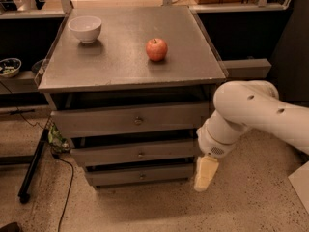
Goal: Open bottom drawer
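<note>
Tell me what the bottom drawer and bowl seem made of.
Flat grey bottom drawer: seemingly brushed metal, dull sheen. Round white bowl: likely glazed ceramic, smooth gloss. Cream pincer, beside that drawer's right end: probably matte plastic.

The robot's white arm (270,112) is stretching in from the right edge of the view. Its thick, rounded link is lying nearly level and sloping slightly up toward the left. At its left end the link is bending sharply down into a shorter wrist (216,140), which is angling down and to the left. Below the wrist the cream-coloured pincer (205,173) is hanging low, right of centre in the view, pointing almost straight down with a slight lean to the left.
</note>
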Robot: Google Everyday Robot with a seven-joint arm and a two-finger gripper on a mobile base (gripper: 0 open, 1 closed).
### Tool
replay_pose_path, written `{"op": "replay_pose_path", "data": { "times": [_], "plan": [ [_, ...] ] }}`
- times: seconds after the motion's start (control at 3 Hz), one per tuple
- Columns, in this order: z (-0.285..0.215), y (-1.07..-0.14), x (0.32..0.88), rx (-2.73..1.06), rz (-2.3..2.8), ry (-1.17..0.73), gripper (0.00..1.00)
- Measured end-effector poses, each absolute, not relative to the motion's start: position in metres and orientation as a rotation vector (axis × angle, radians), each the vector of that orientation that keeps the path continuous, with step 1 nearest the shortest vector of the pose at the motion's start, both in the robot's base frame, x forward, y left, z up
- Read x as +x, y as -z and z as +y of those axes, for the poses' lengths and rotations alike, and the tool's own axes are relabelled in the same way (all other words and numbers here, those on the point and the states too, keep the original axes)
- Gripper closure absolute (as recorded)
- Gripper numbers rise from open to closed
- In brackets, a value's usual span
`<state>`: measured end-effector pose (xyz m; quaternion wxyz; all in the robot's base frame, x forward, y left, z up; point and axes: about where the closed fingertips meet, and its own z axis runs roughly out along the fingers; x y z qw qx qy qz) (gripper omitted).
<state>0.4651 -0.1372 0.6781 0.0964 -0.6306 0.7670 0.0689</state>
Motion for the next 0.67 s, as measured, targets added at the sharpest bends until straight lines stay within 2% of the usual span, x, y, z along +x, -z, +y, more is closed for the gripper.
{"op": "replay_pose_path", "data": {
  "times": [0.67],
  "plan": [
    [-0.117, -0.587, 0.455, -1.923, 2.360, -0.244, 0.00]
  ]
}}
